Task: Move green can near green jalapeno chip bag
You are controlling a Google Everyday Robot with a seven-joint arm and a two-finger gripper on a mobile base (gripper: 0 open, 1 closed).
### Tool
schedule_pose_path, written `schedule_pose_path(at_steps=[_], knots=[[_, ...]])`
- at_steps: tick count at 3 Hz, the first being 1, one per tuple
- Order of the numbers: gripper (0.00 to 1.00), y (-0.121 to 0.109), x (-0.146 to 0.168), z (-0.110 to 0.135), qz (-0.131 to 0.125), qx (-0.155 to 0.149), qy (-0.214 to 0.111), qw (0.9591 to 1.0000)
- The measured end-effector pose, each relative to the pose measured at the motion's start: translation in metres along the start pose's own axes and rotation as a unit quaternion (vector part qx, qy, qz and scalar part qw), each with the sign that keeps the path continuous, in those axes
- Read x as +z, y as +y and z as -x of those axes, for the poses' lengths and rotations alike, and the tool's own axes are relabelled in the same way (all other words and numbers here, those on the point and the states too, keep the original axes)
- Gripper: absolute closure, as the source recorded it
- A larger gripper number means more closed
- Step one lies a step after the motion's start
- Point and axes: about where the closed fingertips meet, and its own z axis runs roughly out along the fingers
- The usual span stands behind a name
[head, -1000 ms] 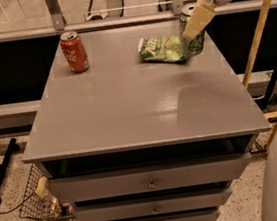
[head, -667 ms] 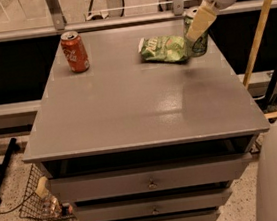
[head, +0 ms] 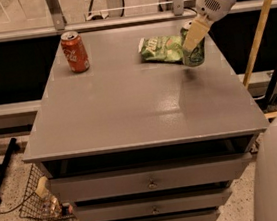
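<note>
One second ago the green can [head: 198,55] was riding higher and further back, off the right end of the green jalapeno chip bag [head: 163,49]. Now it is sitting lower, its side touching or all but touching that same right end of the bag. The gripper [head: 191,43] is coming in from above and to the right of the bag and is closed around the can, with one cream finger [head: 193,31] lying slantwise across the label. A soft shadow is falling just in front of the can, so whether its base is already resting on the cabinet top [head: 138,107] is not clear.

For the task, this is looking like the last stretch. The can is already where it needs to be, and what is probably remaining is setting it down firmly and letting go without nudging the bag.

The can is a smooth metal cylinder with a dark green patterned wrap and a silver rim, rigid and easy to tip if released at a slant. The bag is lying flat and crinkled, glossy light and dark green film with white lettering, light enough to be sliding at a touch. The top is a matte grey sheet with a faint speckle. Well to the left of the bag, a red cola can [head: 74,51] is standing upright and untouched.
</note>
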Motion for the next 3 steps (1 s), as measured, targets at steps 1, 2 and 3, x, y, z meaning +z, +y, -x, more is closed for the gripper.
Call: schedule_pose_path(at_steps=[1,2,3], knots=[[1.00,0.000,0.014,-0.003,-0.003,0.001,0.009,1.0000],[1.00,-0.007,0.021,0.002,-0.020,-0.003,0.001,0.9998],[1.00,-0.017,0.027,0.007,-0.039,-0.003,-0.014,0.9991]])
